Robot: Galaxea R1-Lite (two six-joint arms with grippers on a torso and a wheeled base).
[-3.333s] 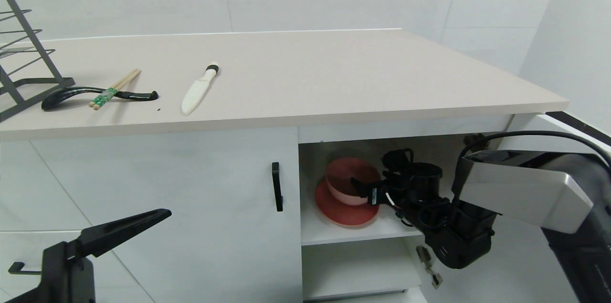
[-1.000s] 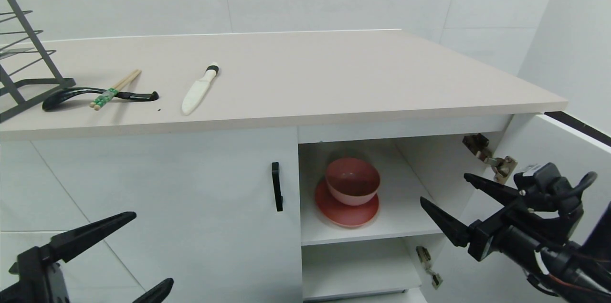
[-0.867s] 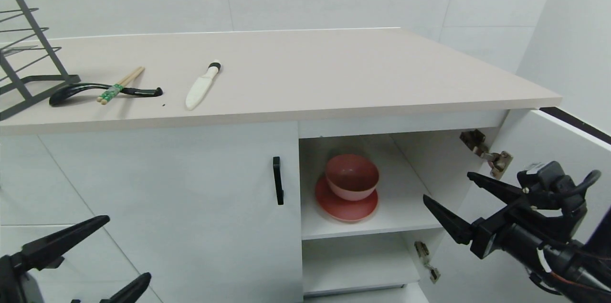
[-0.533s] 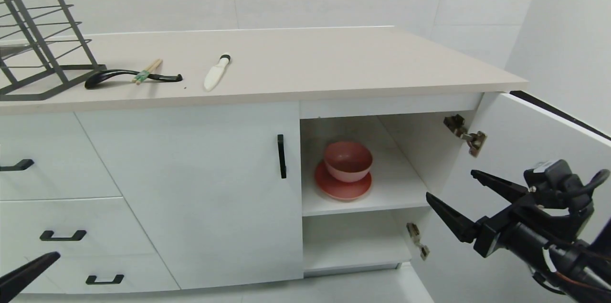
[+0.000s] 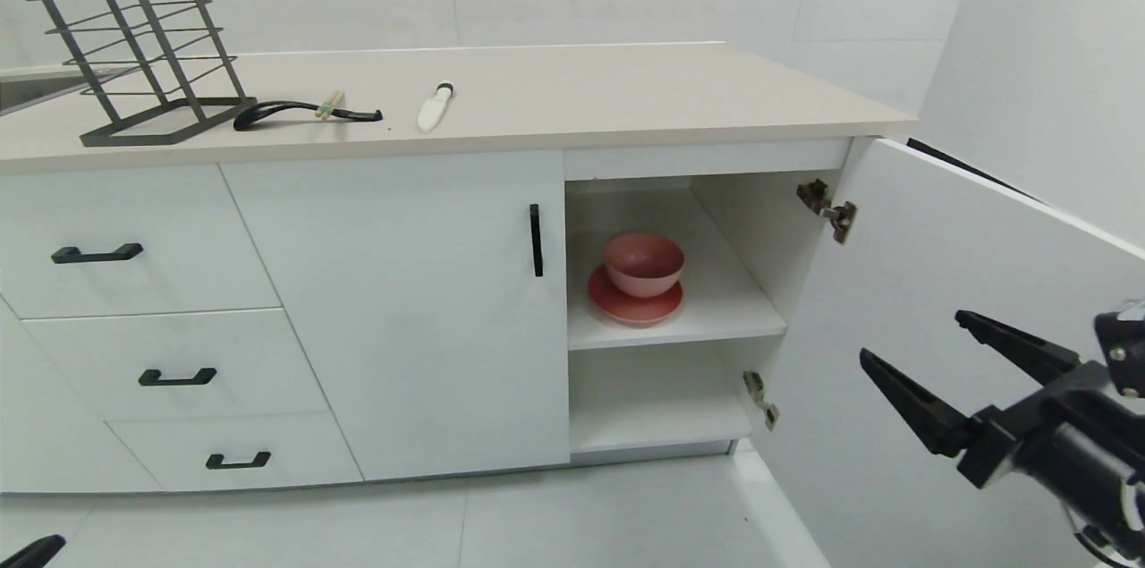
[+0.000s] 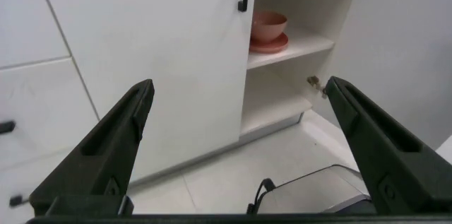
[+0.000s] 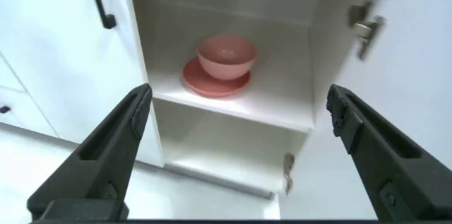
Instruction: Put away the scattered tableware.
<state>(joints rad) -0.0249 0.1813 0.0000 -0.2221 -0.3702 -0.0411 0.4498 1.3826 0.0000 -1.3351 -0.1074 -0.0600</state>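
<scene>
Tableware has left the right claw (image 5: 911,335), now spread wide and empty, drawn back from the cupboard (image 5: 760,219) where the bowl (image 5: 644,262) sits on the plate (image 5: 635,309) on the upper shelf (image 5: 729,313). The left claw (image 6: 239,86) is spread and empty too. On the counter (image 5: 626,94) the spoon (image 5: 268,110), chopsticks (image 5: 329,105) and knife (image 5: 435,105) wait, likely next.

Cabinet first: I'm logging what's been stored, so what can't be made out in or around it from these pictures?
Plate: its middle, head view, covered by the bowl.
Space behind the closed door: head view, the door hides it.
Drawers: contents, head view, all shut.
Chopsticks: their number, head view, too small.
</scene>
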